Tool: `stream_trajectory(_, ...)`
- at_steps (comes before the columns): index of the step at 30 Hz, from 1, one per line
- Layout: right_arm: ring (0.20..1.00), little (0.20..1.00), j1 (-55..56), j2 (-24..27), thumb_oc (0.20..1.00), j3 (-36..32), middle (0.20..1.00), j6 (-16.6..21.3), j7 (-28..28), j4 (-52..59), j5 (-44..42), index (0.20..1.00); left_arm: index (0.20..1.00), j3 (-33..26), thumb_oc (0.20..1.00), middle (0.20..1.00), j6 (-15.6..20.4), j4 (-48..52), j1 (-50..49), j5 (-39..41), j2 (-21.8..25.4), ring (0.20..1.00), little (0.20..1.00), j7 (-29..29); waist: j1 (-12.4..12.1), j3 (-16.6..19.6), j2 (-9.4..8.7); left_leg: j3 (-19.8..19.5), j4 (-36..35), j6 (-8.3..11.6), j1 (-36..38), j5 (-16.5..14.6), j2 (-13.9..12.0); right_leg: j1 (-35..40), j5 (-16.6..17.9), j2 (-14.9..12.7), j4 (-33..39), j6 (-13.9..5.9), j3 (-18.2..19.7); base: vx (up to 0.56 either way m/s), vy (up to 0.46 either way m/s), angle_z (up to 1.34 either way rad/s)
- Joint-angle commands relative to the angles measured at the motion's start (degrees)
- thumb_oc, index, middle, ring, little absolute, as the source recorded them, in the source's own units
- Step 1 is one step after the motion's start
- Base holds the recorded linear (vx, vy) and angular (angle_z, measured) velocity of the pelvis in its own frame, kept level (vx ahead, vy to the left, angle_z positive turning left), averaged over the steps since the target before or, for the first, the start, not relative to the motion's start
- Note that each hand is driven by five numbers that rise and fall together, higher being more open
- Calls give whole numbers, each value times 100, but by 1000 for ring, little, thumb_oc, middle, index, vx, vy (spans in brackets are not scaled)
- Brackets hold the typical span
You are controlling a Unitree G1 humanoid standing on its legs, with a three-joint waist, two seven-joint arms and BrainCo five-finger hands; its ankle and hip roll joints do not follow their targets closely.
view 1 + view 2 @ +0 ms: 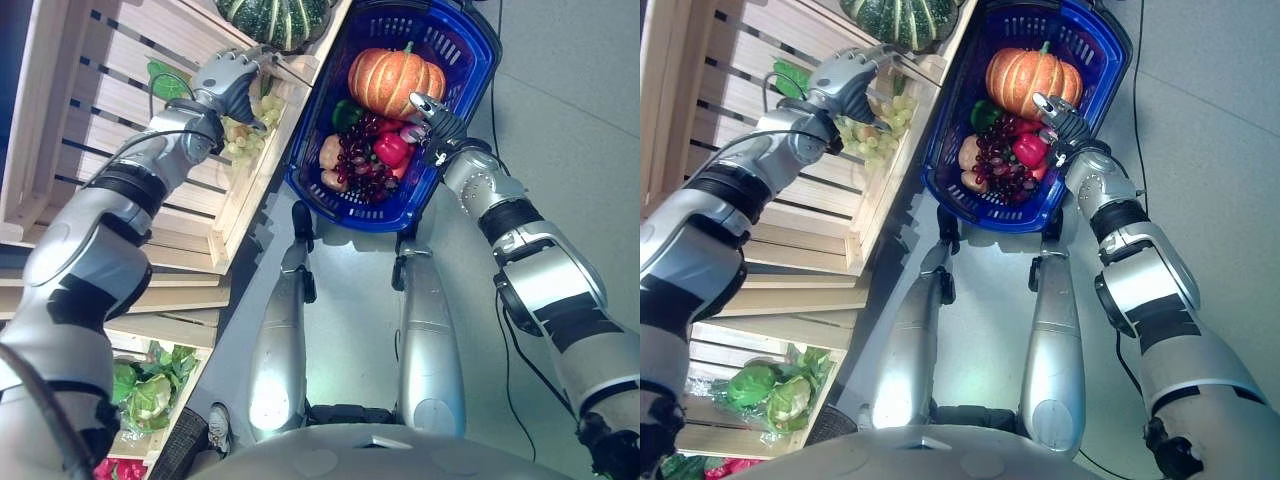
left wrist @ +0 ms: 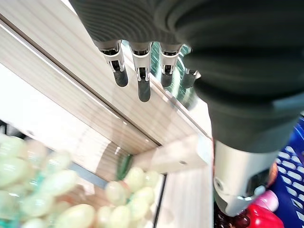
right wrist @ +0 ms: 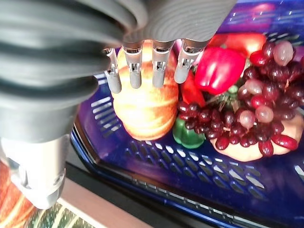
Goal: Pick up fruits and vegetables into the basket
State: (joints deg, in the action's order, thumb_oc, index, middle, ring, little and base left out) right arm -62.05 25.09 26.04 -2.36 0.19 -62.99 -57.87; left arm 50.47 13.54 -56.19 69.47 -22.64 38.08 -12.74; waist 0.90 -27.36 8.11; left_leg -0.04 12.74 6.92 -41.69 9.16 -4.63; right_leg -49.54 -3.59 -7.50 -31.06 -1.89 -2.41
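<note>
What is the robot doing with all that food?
It is filling a blue basket with fruit and vegetables. An orange pumpkin, red grapes and a red pepper are already inside. Its right hand hangs open over the basket, holding nothing. Its left hand reaches, fingers straight, into a wooden crate just above green grapes.

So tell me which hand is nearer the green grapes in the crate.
Left. The left hand hovers directly over the green grapes in the wooden crate; the right hand is over the blue basket.
</note>
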Motion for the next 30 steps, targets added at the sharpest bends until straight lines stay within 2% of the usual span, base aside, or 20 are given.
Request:
stream_trajectory(1,1000,1000,-325,-88,1000,12,1000,203,-34,26,-98,1000,1000,-155,1000,1000,-377,-543,-257,-237,100,1000,1000,-618,-29,-243,-154,339,447,-277,-93,-462,415,527,153,337,647,26,-483,0,0,0)
stream_trajectory(6,1000,1000,-308,-119,1000,-59,1000,215,-61,33,-91,1000,1000,-350,1000,1000,-361,-443,-270,-709,153,1000,1000,-1220,-70,-243,-172,296,457,-264,-94,-455,428,545,150,333,642,21,-506,0,0,0)
stream_trajectory(8,1000,1000,-316,-131,1000,-58,1000,214,-78,40,-95,1000,1000,-400,1000,1000,-346,-380,-250,-814,167,1000,1000,-1694,-81,-243,-181,290,448,-267,-96,-452,426,542,148,335,642,22,-510,0,0,0)
stream_trajectory(11,1000,1000,-282,-145,1000,-86,1000,232,-87,52,-108,1000,1000,-544,1000,1000,-306,-316,-228,-1086,156,1000,1000,-2068,-99,-243,-202,273,435,-270,-84,-462,435,544,136,329,639,24,-536,0,0,0)
stream_trajectory(16,1000,1000,-201,-156,1000,-96,1000,255,-130,144,-126,1000,1000,-674,1000,1000,-75,-220,-266,-1374,160,1000,1000,-2806,-108,-243,-223,264,450,-264,-98,-469,437,527,126,325,619,29,-550,0,0,0)
stream_trajectory(18,1000,1000,-152,-151,1000,-129,1000,251,-172,199,-96,1000,1000,-745,1000,1000,43,-102,-293,-1567,166,1000,1000,-3285,-113,-243,-225,260,454,-256,-89,-476,440,535,119,320,620,29,-549,0,0,0)
stream_trajectory(21,1000,1000,-91,-161,1000,-148,1000,279,-216,257,-88,1000,1000,-828,1000,1000,94,44,-340,-1668,183,1000,1000,-3569,-125,-243,-219,250,464,-253,-96,-482,446,527,116,309,617,28,-549,1,-4,1)
stream_trajectory(25,1000,1000,12,-176,1000,-205,1000,319,-265,346,-34,1000,1000,-895,1000,1000,52,278,-434,-1735,225,1000,1000,-3432,-145,-243,-212,240,480,-249,-108,-493,456,517,109,298,603,19,-567,2,-6,2)
stream_trajectory(30,1000,1000,33,-122,1000,-245,1000,290,-225,349,-7,1000,1000,-935,1000,1000,-170,231,-663,-1650,234,1000,1000,-2946,-153,-243,-204,246,463,-248,-100,-487,454,521,116,291,609,9,-573,0,0,0)
